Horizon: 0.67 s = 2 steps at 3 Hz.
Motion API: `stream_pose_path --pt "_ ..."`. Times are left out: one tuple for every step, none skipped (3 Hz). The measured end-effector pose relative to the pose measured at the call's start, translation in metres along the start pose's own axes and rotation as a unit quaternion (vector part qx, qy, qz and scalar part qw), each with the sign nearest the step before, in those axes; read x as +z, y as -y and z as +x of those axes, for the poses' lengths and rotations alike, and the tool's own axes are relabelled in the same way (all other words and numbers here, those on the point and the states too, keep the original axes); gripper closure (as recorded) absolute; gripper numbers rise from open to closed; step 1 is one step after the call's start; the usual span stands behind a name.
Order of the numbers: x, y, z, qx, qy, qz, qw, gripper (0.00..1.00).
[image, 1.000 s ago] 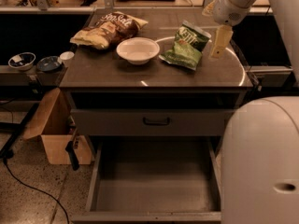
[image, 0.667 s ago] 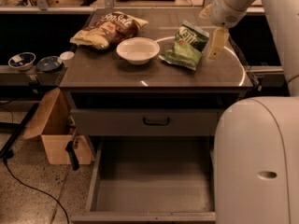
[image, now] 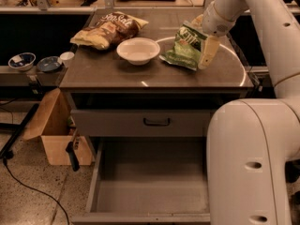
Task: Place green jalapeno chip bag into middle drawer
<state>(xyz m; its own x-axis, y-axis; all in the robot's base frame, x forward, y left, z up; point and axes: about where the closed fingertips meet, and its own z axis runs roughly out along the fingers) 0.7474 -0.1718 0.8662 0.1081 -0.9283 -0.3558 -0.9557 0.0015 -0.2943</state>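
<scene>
The green jalapeno chip bag (image: 184, 48) lies crinkled on the right part of the cabinet top, next to a white bowl. My gripper (image: 200, 45) is at the bag's right edge, open. One pale finger (image: 208, 50) stands in front of the bag and the other is mostly hidden behind the bag's top corner. The bag still rests on the top. The middle drawer (image: 151, 187) is pulled out below, a wide grey box with a bare floor.
A white bowl (image: 138, 50) and a brown-and-yellow chip bag (image: 108, 29) sit left of the green bag. A closed drawer front with a dark handle (image: 157, 122) is above the open drawer. My white base (image: 248, 163) fills the lower right. A cardboard box (image: 54, 135) stands on the floor at left.
My gripper has edged slightly closer onto the bag's right edge. My white base has spread further left across the view. The bag has not moved.
</scene>
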Motion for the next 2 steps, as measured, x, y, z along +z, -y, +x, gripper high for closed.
stream_pose_path --pt "0.0 0.0 0.0 0.0 0.0 0.0 1.0 0.0" --pt "0.014 0.002 0.001 0.002 0.015 0.0 0.9999 0.0"
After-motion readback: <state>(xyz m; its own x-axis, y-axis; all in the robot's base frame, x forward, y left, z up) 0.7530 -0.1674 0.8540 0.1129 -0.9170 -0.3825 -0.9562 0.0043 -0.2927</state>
